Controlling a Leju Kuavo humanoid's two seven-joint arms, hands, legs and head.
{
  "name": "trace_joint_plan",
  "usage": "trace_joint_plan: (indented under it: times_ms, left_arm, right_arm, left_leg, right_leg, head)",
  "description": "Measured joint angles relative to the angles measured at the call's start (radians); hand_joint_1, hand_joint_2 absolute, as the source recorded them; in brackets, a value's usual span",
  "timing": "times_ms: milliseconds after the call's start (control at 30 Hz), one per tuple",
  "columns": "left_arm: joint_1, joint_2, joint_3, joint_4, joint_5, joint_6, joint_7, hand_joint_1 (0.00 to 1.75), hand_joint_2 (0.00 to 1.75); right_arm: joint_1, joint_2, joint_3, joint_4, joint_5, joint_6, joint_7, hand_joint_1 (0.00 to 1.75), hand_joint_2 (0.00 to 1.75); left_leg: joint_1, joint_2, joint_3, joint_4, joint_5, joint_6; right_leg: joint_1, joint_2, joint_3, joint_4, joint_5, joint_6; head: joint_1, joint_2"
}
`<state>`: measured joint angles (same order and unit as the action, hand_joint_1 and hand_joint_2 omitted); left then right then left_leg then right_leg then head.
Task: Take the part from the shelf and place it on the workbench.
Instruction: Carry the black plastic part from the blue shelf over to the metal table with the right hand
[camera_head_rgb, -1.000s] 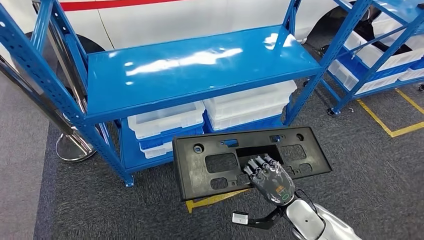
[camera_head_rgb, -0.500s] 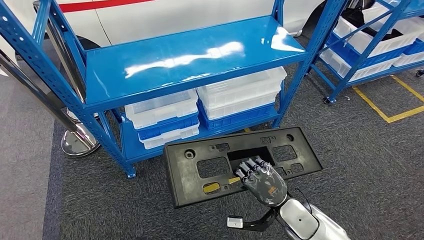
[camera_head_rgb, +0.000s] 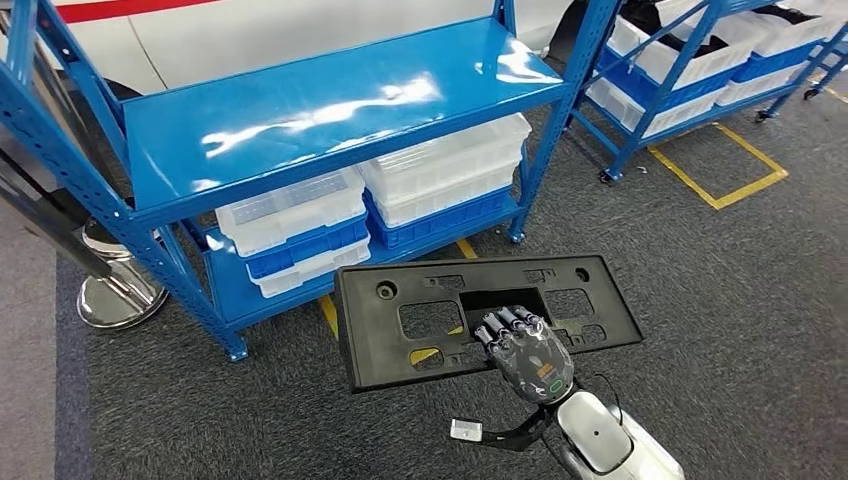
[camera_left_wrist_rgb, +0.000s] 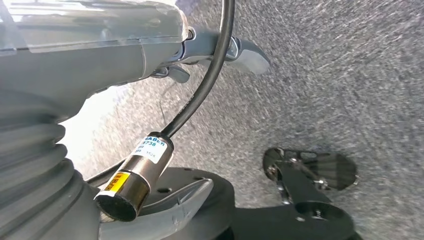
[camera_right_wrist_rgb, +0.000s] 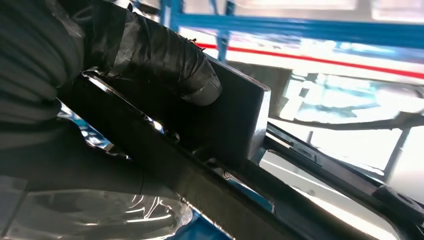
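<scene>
Under the fingers (camera_head_rgb: 505, 325), the part (camera_head_rgb: 400, 345).

The head view looked down from high at the shelf (camera_head_rgb: 330, 110) and floor; the right wrist view sat tight against the part (camera_head_rgb: 480, 315), which both shared; the left wrist view faced the carpet.

the part (camera_head_rgb: 480, 315) is matt black plastic, faintly grainy. the shelf (camera_head_rgb: 330, 105) is glossy blue painted metal, throwing white glare. the bins (camera_head_rgb: 440, 165) look like smooth translucent white plastic. the floor (camera_head_rgb: 740, 300) is rough dark grey carpet, perhaps.
</scene>
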<state>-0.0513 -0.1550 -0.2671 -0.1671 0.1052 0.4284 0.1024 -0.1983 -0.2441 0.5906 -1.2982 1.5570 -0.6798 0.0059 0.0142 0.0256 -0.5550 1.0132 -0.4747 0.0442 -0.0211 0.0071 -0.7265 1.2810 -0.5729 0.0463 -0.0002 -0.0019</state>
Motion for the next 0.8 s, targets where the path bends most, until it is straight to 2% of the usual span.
trace_joint_plan:
  times_ms: [33,67,100,133,167,200,233,300,333,400,433,467,500,533,567,600,633,667,733,767,800]
  left_arm:
    - [0.001,0.001,0.001,0.000,0.000,0.000,0.001,0.00,1.75]
    - [0.001,0.001,0.001,0.000,0.000,0.000,0.001,0.00,1.75]
    - [0.001,0.001,0.001,0.000,0.000,0.000,0.002,0.00,1.75]
    - [0.000,0.001,0.001,0.000,0.000,0.000,0.002,0.00,1.75]
    - [-0.001,0.001,0.001,0.000,0.000,0.000,0.002,0.00,1.75]
    - [-0.002,0.001,0.002,0.000,0.000,0.000,0.002,0.00,1.75]
    - [-0.002,0.001,0.002,0.000,0.000,0.000,0.002,0.00,1.75]
    - [-0.003,0.001,0.002,0.000,0.000,0.000,0.002,0.00,1.75]
    - [-0.003,0.001,0.002,0.000,0.000,0.000,0.002,0.00,1.75]
    - [-0.003,0.002,0.002,0.000,-0.001,0.000,0.003,0.00,1.75]
    - [-0.003,0.002,0.002,0.000,-0.001,0.000,0.004,0.00,1.75]
    - [-0.001,0.003,0.002,0.000,-0.002,0.000,0.005,0.00,1.75]
    - [0.001,0.004,0.002,0.000,-0.002,0.000,0.006,0.00,1.75]
    - [0.003,0.004,0.002,0.000,-0.003,0.000,0.007,0.00,1.75]
    - [0.004,0.005,0.002,0.000,-0.003,0.000,0.008,0.00,1.75]
    - [0.004,0.006,0.002,0.000,-0.004,0.001,0.008,0.00,1.75]
    - [0.004,0.007,0.002,0.000,-0.004,0.001,0.008,0.00,1.75]
    - [0.005,0.008,0.002,0.000,-0.005,0.002,0.008,0.00,1.75]
    - [0.004,0.009,0.002,0.000,-0.007,0.003,0.009,0.00,1.75]
    - [0.003,0.009,0.002,0.000,-0.008,0.003,0.011,0.00,1.75]
    - [0.002,0.009,0.003,0.000,-0.008,0.003,0.012,0.00,1.75]
  right_arm:
    - [0.004,0.001,-0.005,0.002,0.000,0.000,-0.001,1.75,1.75]
    - [0.007,0.002,-0.009,0.004,-0.001,0.000,-0.003,1.75,1.75]
    - [0.009,0.003,-0.013,0.005,-0.001,0.000,-0.004,1.75,1.75]
    - [0.010,0.004,-0.016,0.006,-0.001,0.000,-0.006,1.75,1.75]
    - [0.010,0.006,-0.020,0.005,-0.001,0.000,-0.006,1.75,1.75]
    - [0.009,0.007,-0.023,0.005,-0.001,0.000,-0.007,1.75,1.75]
    - [0.010,0.008,-0.026,0.006,-0.001,0.000,-0.007,1.75,1.75]
    - [0.012,0.009,-0.030,0.006,-0.001,0.000,-0.008,1.75,1.75]
    - [0.013,0.011,-0.031,0.007,-0.001,0.000,-0.008,1.75,1.75]
    - [0.013,0.014,-0.033,0.007,-0.001,0.000,-0.008,1.75,1.75]
    - [0.013,0.017,-0.034,0.007,-0.001,0.000,-0.008,1.75,1.75]
    - [0.014,0.019,-0.035,0.008,-0.001,0.000,-0.008,1.75,1.75]
    - [0.016,0.021,-0.036,0.009,0.000,0.000,-0.008,1.75,1.75]
    - [0.018,0.023,-0.037,0.009,0.000,0.000,-0.009,1.75,1.75]
    - [0.020,0.025,-0.037,0.010,0.000,0.000,-0.009,1.75,1.75]
    - [0.021,0.026,-0.038,0.010,0.001,0.000,-0.009,1.75,1.75]
    - [0.022,0.027,-0.040,0.010,0.001,0.000,-0.009,1.75,1.75]
    - [0.022,0.028,-0.042,0.010,0.002,0.000,-0.009,1.75,1.75]
    - [0.023,0.031,-0.048,0.010,0.002,0.000,-0.009,1.75,1.75]
    - [0.025,0.031,-0.051,0.009,0.002,0.000,-0.010,1.75,1.75]
    - [0.029,0.031,-0.055,0.009,0.002,0.000,-0.010,1.75,1.75]
  left_leg:
    - [0.000,0.011,-0.003,0.002,0.000,0.000]
    - [0.000,0.022,-0.004,0.003,0.000,-0.001]
    - [0.000,0.032,-0.004,0.004,0.000,-0.002]
    - [-0.001,0.042,-0.003,0.005,0.000,-0.004]
    - [-0.003,0.051,-0.002,0.005,-0.001,-0.009]
    - [-0.006,0.058,-0.001,0.005,-0.001,-0.015]
    - [-0.009,0.065,0.000,0.004,0.000,-0.021]
    - [-0.010,0.081,0.000,0.001,0.000,-0.034]
    - [-0.009,0.076,-0.002,0.006,-0.007,-0.040]
    - [-0.005,0.037,-0.026,0.064,-0.051,-0.047]
    - [-0.004,0.011,-0.051,0.121,-0.084,-0.048]
    - [-0.003,-0.006,-0.082,0.191,-0.117,-0.047]
    - [-0.003,-0.015,-0.110,0.250,-0.138,-0.047]
    - [-0.003,-0.018,-0.125,0.281,-0.139,-0.046]
    - [-0.003,-0.020,-0.123,0.274,-0.120,-0.044]
    - [-0.003,-0.025,-0.102,0.228,-0.086,-0.042]
    - [-0.003,-0.041,-0.074,0.162,-0.049,-0.038]
    - [-0.001,-0.063,-0.047,0.102,-0.024,-0.035]
    - [0.000,-0.096,-0.020,0.039,-0.010,-0.032]
    - [-0.001,-0.096,-0.017,0.033,-0.013,-0.031]
    - [-0.001,-0.086,-0.015,0.029,-0.010,-0.027]
  right_leg:
    - [-0.003,-0.003,-0.005,0.020,0.000,0.003]
    - [-0.005,-0.007,0.012,-0.003,0.018,0.005]
    - [-0.007,-0.016,0.047,-0.062,0.049,0.005]
    - [-0.005,-0.039,0.089,-0.137,0.074,0.002]
    - [-0.001,-0.057,0.124,-0.201,0.094,-0.003]
    - [0.003,-0.071,0.143,-0.241,0.102,-0.011]
    - [0.008,-0.077,0.147,-0.257,0.102,-0.019]
    - [0.010,-0.054,0.140,-0.260,0.110,-0.034]
    - [0.008,-0.045,0.140,-0.264,0.114,-0.041]
    - [0.004,-0.026,0.140,-0.272,0.123,-0.056]
    - [0.006,-0.017,0.138,-0.273,0.125,-0.061]
    - [0.008,-0.005,0.135,-0.272,0.126,-0.065]
    - [0.010,0.008,0.133,-0.270,0.127,-0.067]
    - [0.012,0.022,0.131,-0.267,0.127,-0.068]
    - [0.013,0.036,0.129,-0.263,0.126,-0.068]
    - [0.013,0.050,0.128,-0.258,0.125,-0.067]
    - [0.012,0.063,0.127,-0.253,0.122,-0.066]
    - [0.013,0.075,0.123,-0.246,0.120,-0.063]
    - [0.011,0.098,0.111,-0.236,0.120,-0.052]
    - [0.009,0.109,0.105,-0.235,0.123,-0.046]
    - [0.006,0.119,0.102,-0.237,0.126,-0.039]
  head:
    - [0.000,0.000]
    - [0.000,0.000]
    - [0.000,0.000]
    - [0.000,0.000]
    - [0.000,0.000]
    - [0.000,0.000]
    - [0.000,0.000]
    - [0.000,0.000]
    - [-0.001,0.000]
    - [-0.001,0.000]
    - [-0.001,0.000]
    - [-0.001,0.000]
    - [-0.001,0.000]
    - [-0.001,0.000]
    - [-0.001,0.000]
    - [-0.001,0.000]
    - [-0.001,0.000]
    - [-0.001,0.000]
    - [-0.001,0.000]
    - [-0.001,0.000]
    - [-0.001,0.000]
